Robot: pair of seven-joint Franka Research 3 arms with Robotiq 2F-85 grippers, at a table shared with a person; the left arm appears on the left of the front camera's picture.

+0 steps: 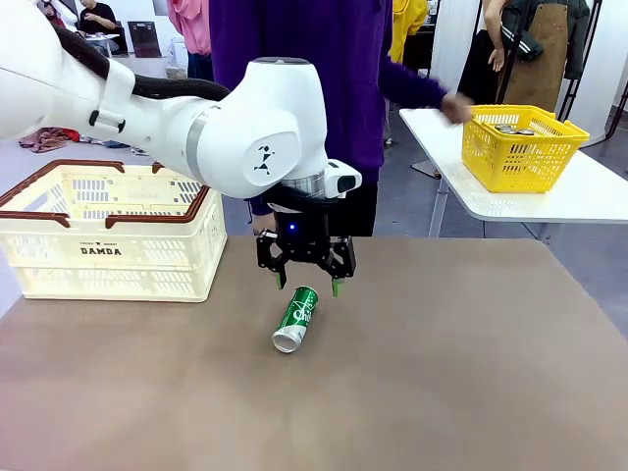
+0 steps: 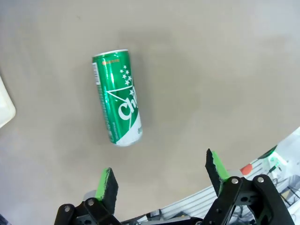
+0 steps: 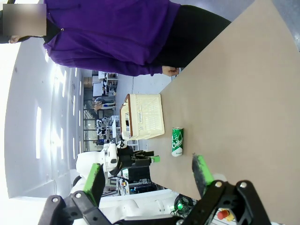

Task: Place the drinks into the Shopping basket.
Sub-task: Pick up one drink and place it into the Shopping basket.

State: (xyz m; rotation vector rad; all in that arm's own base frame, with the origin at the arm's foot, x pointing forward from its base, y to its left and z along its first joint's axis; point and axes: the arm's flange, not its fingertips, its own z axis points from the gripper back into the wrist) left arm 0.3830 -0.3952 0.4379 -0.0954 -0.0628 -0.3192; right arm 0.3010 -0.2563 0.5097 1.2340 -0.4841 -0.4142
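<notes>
The robot's left gripper [image 1: 307, 285] hovers well above the brown table, not yet over a green drinks can [image 1: 296, 318] lying on its side there, its green-padded fingers spread wide and holding nothing. In the left wrist view the can [image 2: 117, 104] lies ahead of the left gripper [image 2: 160, 171] rather than between the pads, with its length running roughly crosswise to the line on which they close. The cream-white Shopping basket [image 1: 59, 267], lettered "DAMDA", stands on the table to the robot's left of the can, near it but apart, and no drink can be seen inside it from here. The right gripper [image 3: 147, 171] is likewise spread and empty, well away from the can [image 3: 177, 141] and the basket [image 3: 145, 117]. Across the table a person in a purple top reaches a hand [image 1: 454, 106] towards a yellow mesh basket [image 1: 525, 152] on a white side table [image 1: 589, 201]; silver can tops show inside it. The step in hand appears to be the approach to pick up the green can, with nothing yet placed. The next move would call for bringing the gripper over the can's middle, lowering until the pads flank its round sides, closing without letting it roll, then lifting and carrying it over the basket's brown rim.
</notes>
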